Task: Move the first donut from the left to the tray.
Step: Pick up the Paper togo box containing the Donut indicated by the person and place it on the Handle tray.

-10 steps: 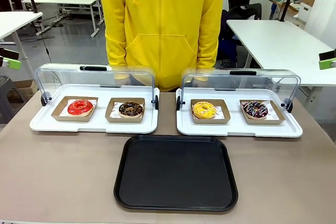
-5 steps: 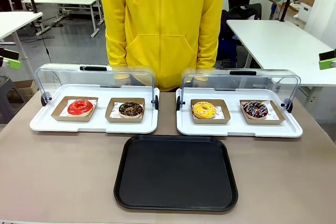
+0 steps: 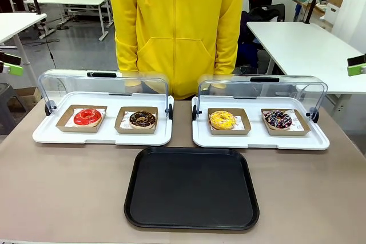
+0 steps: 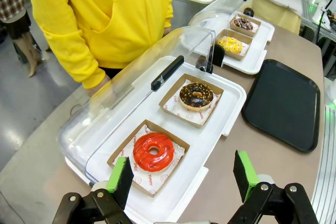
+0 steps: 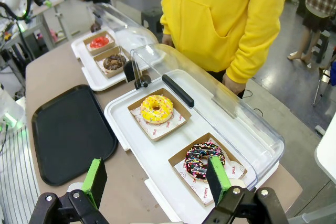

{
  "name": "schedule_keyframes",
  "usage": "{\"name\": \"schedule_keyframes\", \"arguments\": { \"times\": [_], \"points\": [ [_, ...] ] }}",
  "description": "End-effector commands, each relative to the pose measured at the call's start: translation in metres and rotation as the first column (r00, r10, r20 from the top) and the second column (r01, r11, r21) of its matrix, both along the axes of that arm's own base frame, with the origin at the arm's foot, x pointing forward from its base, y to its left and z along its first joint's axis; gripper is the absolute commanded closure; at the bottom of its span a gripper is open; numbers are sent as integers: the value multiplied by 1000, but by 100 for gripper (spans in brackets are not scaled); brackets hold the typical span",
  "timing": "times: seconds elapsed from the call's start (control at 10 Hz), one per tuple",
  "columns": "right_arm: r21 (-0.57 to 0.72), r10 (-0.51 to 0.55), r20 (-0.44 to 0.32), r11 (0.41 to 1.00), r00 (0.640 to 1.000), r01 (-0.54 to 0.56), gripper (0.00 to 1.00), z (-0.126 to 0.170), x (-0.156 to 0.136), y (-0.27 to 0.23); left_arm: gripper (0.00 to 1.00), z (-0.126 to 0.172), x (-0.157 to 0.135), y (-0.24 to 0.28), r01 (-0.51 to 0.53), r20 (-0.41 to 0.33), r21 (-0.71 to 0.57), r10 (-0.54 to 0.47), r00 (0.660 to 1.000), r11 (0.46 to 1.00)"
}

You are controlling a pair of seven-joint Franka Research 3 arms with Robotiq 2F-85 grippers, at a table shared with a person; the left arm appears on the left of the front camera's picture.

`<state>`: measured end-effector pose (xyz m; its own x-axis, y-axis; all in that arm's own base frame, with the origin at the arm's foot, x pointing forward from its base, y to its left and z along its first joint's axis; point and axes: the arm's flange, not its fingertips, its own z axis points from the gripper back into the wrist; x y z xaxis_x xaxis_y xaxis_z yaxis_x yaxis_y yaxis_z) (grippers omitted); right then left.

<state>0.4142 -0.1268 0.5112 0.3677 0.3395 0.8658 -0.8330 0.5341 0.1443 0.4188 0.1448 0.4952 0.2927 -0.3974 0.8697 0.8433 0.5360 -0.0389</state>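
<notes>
The person (image 3: 177,21) is wearing a bright yellow hoodie (image 4: 105,19) with a front pouch pocket and long cuffed sleeves. The left gripper (image 4: 182,176) is showing black jointed fingers (image 4: 105,206), silver screws (image 4: 70,198) and green pads (image 4: 117,176); the right gripper (image 5: 156,178) is looking identical.

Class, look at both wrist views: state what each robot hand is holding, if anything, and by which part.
Nothing is held. The left hand and right hand both stand open and empty; the red donut sits untouched in its cardboard holder.
</notes>
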Motion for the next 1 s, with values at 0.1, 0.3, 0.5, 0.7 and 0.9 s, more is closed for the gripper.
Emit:
{"name": "schedule_keyframes", "arguments": {
  "times": [0.1, 0.3, 0.5, 0.7, 0.9],
  "points": [
    [12, 11, 28, 1000, 1000, -11, 0, 0, 2, 0, 0, 0, 2, -1, 9, 20, -20, -9, 1000, 1000],
    [12, 11, 28, 1000, 1000, -11, 0, 0, 2, 0, 0, 0, 2, -1, 9, 20, -20, -9, 1000, 1000],
    [12, 11, 28, 1000, 1000, -11, 0, 0, 2, 0, 0, 0, 2, -1, 9, 20, -20, -9, 1000, 1000],
    [12, 11, 28, 1000, 1000, -11, 0, 0, 2, 0, 0, 0, 2, -1, 9, 20, -20, -9, 1000, 1000],
    [12, 11, 28, 1000, 1000, -11, 0, 0, 2, 0, 0, 0, 2, -1, 9, 20, -20, -9, 1000, 1000]
  ]
}}
